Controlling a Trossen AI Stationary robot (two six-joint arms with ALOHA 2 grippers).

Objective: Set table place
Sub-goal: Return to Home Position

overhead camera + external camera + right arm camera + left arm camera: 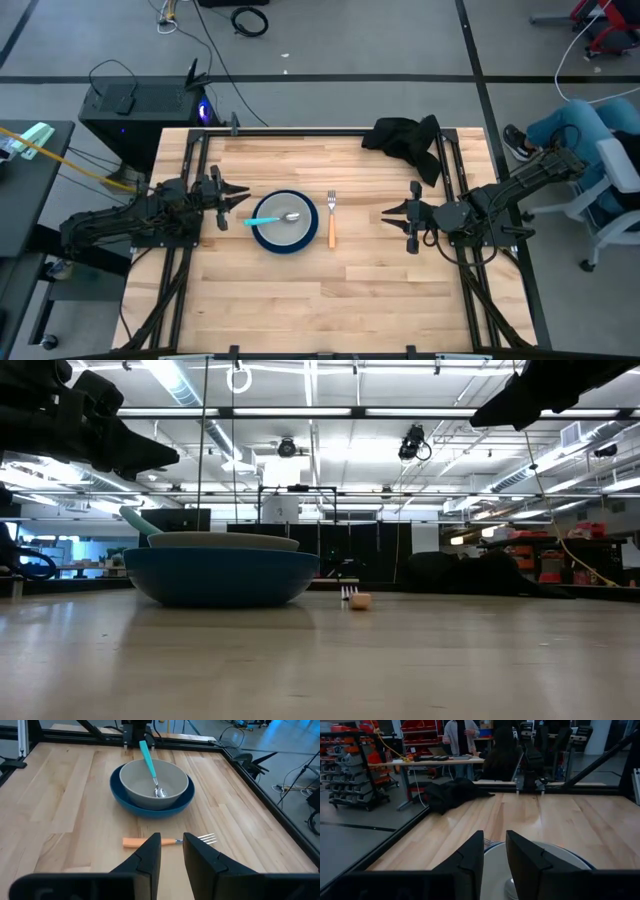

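Note:
A blue plate (262, 238) lies on the wooden table (330, 310), with a pale grey bowl (288, 228) standing in it. A teal-handled spoon (265, 221) rests in the bowl, its handle leaning over the rim toward my left gripper. An orange-handled fork (332, 228) lies flat on the table just right of the plate. My left gripper (243, 197) hovers left of the plate, fingers a little apart and empty. My right gripper (388, 212) hovers right of the fork, fingers a little apart and empty. The right wrist view shows the bowl (135, 787), spoon (148, 760) and fork (135, 842).
A black cloth (408, 138) lies crumpled at the table's far right corner. The black metal frame (320, 130) edges the table. A small dark side desk (25, 170) stands to the left. A person stands in the room beyond (461, 732). Bare wood lies toward the near edge.

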